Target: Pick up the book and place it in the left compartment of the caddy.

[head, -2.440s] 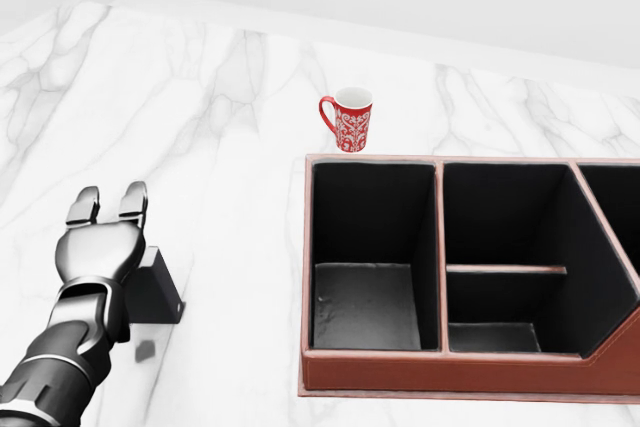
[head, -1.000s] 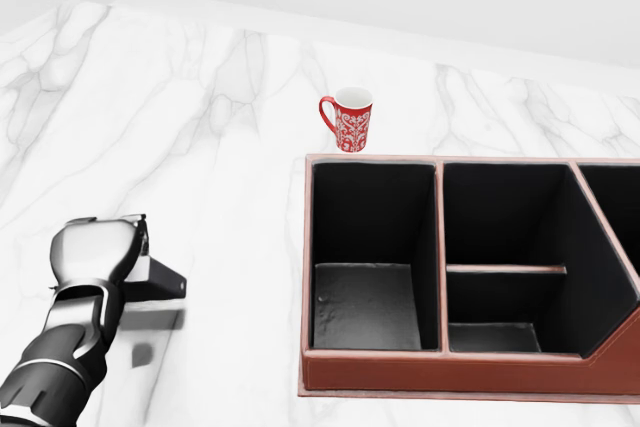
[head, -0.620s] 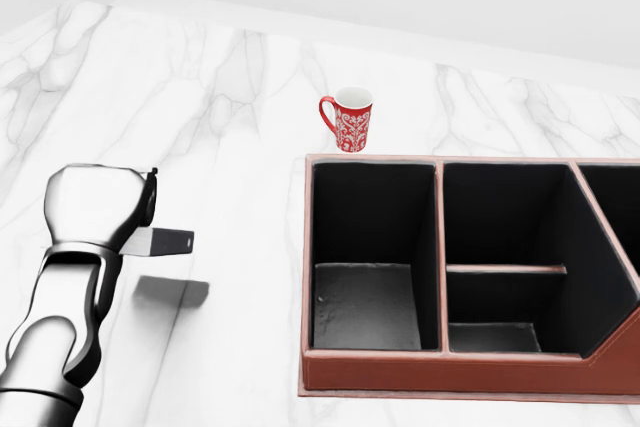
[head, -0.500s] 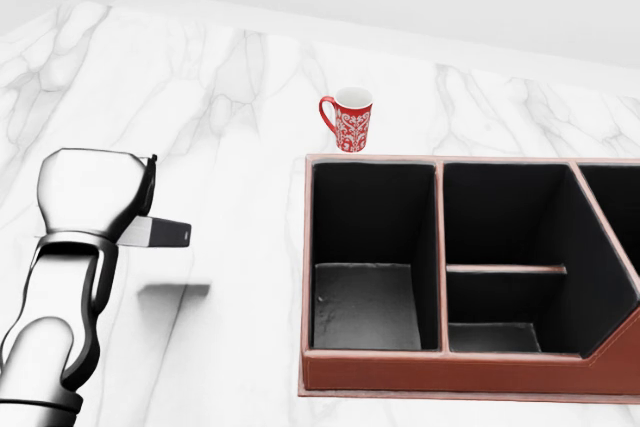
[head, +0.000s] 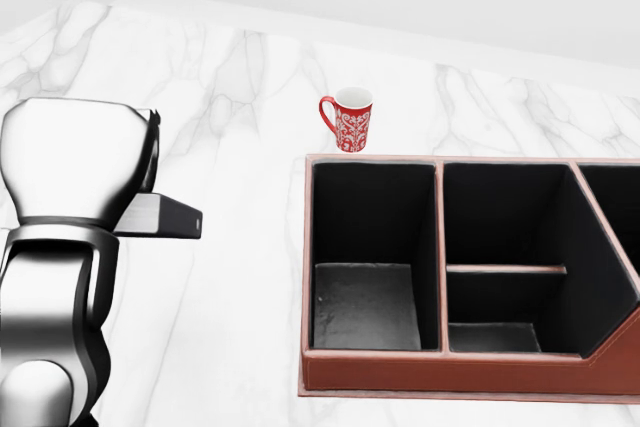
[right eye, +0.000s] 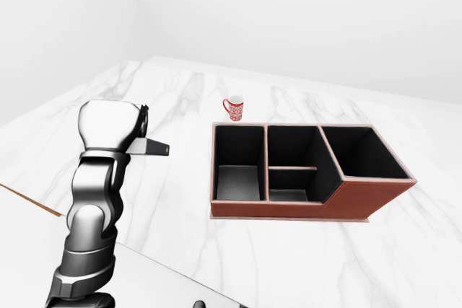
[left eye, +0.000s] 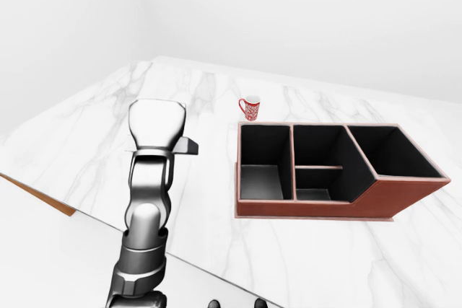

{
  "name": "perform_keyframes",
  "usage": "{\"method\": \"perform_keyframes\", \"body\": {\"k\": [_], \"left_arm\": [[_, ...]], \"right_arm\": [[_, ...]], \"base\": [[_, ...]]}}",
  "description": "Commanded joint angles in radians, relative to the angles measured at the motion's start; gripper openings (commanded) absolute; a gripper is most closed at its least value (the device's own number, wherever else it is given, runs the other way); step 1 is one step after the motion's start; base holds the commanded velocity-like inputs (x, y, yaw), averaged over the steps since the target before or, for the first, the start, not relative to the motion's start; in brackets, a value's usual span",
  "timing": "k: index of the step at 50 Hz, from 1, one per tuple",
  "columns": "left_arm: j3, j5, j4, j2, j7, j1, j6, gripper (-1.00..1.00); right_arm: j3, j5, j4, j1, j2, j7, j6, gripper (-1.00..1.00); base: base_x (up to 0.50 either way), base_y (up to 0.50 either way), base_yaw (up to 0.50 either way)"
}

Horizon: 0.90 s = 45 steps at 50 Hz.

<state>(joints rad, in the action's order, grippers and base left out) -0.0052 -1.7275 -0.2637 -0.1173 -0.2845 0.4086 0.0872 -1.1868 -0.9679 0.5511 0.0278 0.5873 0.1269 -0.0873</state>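
Raised higher than before, left hand (head: 80,162) clamped on book (head: 160,216), well left of caddy (head: 440,372)

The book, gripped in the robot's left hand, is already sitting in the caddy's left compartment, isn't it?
Not quite: the book is gripped in the left hand, but it is held above the counter, left of the caddy. In the head view the left compartment holds nothing.

Book (left eye: 189,146) in raised left hand (left eye: 157,125)
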Motion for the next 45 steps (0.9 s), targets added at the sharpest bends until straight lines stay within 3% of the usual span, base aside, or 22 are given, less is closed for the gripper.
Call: {"method": "perform_keyframes", "body": {"k": [1, 2, 3, 4, 10, 11, 13, 18, 26, 31, 32, 39, 45], "left_arm": [[-0.04, -0.045, -0.239, 0.085, -0.084, -0.025, 0.0, -1.0], [-0.039, -0.046, -0.239, 0.086, -0.084, -0.025, 0.0, -1.0], [-0.081, -0.091, -0.328, 0.107, -0.151, -0.027, 0.0, -1.0], [-0.087, -0.11, -0.348, 0.119, -0.168, -0.028, 0.0, -1.0], [-0.094, -0.129, -0.382, 0.15, -0.187, -0.029, 0.0, -1.0], [-0.118, -0.127, -0.414, 0.178, -0.233, -0.019, 0.0, -1.0], [-0.119, -0.146, -0.422, 0.186, -0.254, -0.002, 0.0, -1.0], [-0.121, -0.153, -0.418, 0.196, -0.257, -0.003, 0.0, -1.0], [-0.169, -0.201, -0.461, 0.251, -0.318, 0.026, 0.0, -1.0], [-0.242, -0.241, -0.48, 0.301, -0.311, 0.032, -0.01, -1.0], [-0.254, -0.244, -0.48, 0.297, -0.317, 0.024, 0.0, -1.0], [-0.382, -0.245, -0.439, 0.245, -0.326, 0.039, 0.0, -1.0], [-0.496, -0.245, -0.351, 0.194, -0.331, 0.111, 0.0, -1.0]], "right_arm": [[0.005, 0.015, 0.001, -0.001, -0.005, -0.012, 0.0, 1.0], [0.005, 0.015, 0.001, -0.001, -0.005, -0.012, 0.0, 1.0], [0.003, 0.012, 0.003, 0.0, -0.003, -0.01, 0.0, 1.0], [0.002, 0.01, 0.003, 0.0, -0.003, -0.009, 0.0, 1.0], [0.007, 0.017, 0.0, -0.001, -0.007, -0.013, 0.0, 1.0], [0.003, 0.011, 0.005, 0.0, -0.004, -0.012, 0.0, 1.0], [0.005, 0.015, 0.01, 0.002, -0.01, -0.018, 0.0, 1.0], [0.003, 0.012, 0.009, 0.001, -0.007, -0.016, 0.0, 1.0], [0.006, 0.017, 0.004, -0.001, -0.007, -0.015, 0.0, 1.0], [0.001, 0.017, 0.008, 0.0, -0.004, -0.02, 0.0, 1.0], [0.002, 0.016, 0.007, 0.0, -0.004, -0.019, 0.0, 1.0], [0.01, 0.03, 0.005, -0.001, -0.011, -0.029, 0.0, 1.0], [0.006, 0.027, 0.007, -0.002, -0.008, -0.027, 0.0, 1.0]], "base": [[0.0, 0.0, 0.0], [0.0, 0.0, 0.0], [0.0, 0.0, 0.0], [0.0, 0.0, 0.0], [0.0, 0.0, 0.0], [0.0, 0.0, 0.0], [0.0, 0.0, 0.0], [0.0, 0.0, 0.0], [0.0, 0.0, 0.0], [0.0, 0.0, 0.0], [0.0, 0.0, 0.0], [0.0, 0.0, 0.0], [0.0, 0.0, 0.0]]}}
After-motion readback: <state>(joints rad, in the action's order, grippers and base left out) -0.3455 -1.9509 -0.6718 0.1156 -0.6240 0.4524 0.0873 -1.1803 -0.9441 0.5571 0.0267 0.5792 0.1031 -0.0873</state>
